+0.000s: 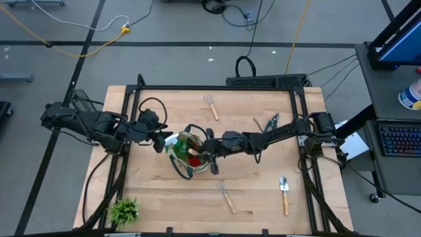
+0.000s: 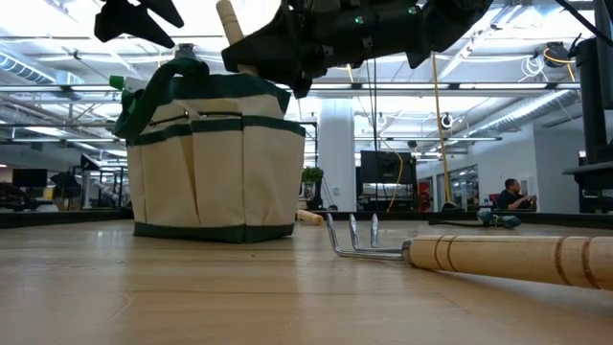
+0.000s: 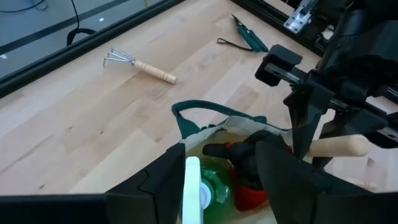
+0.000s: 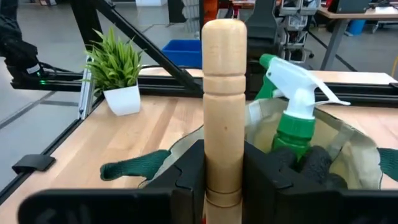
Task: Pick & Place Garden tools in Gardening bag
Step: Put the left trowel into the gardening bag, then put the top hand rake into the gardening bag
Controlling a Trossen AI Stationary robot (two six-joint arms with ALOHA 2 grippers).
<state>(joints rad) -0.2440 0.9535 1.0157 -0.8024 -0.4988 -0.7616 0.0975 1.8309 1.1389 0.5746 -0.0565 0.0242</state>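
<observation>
Your right gripper point(image 4: 224, 177), jaws clamped on a wooden-handled tool point(image 4: 224, 112), hangs over the gardening bag point(image 1: 187, 158); left gripper point(image 3: 217, 180), jaws parted, hovers above the rim; lower, then release.

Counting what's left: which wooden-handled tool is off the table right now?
The one whose wooden handle is clamped in the right tool above the gardening bag; both rakes and the trowel lie on the table.

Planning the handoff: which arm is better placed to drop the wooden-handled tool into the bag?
Right. Its tool is shut on the wooden handle directly over the gardening bag. The left tool hovers above the bag's rim, holding no tool.
</observation>
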